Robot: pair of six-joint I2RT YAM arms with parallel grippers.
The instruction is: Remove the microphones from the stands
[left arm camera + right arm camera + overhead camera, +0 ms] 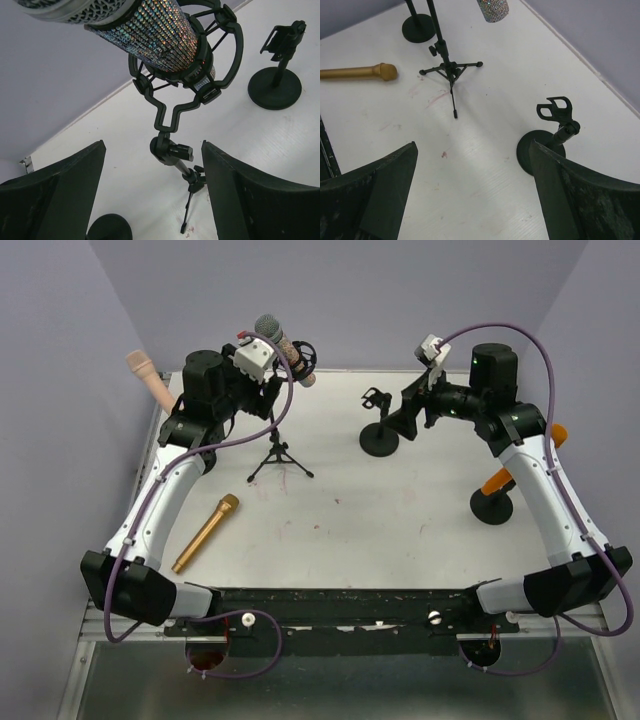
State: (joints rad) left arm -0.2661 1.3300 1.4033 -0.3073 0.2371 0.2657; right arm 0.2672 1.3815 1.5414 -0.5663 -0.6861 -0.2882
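Observation:
A glitter-covered microphone (285,348) with a silver mesh head sits tilted in a black shock mount (200,75) on top of a small tripod stand (279,455). In the left wrist view the microphone (150,30) fills the top, above and ahead of my open, empty left gripper (152,190). The stand's pole (185,170) shows between the fingers. In the top view my left gripper (268,398) is just left of the mount and below it. My right gripper (405,418) is open and empty beside a round-base stand (378,435). In the right wrist view (472,185) it hangs over bare table.
The round-base stand has an empty clip (555,130). A gold microphone (205,532) lies on the table at the front left. A beige microphone (148,375) stands at the far left, and an orange one (497,480) sits on a round base at the right.

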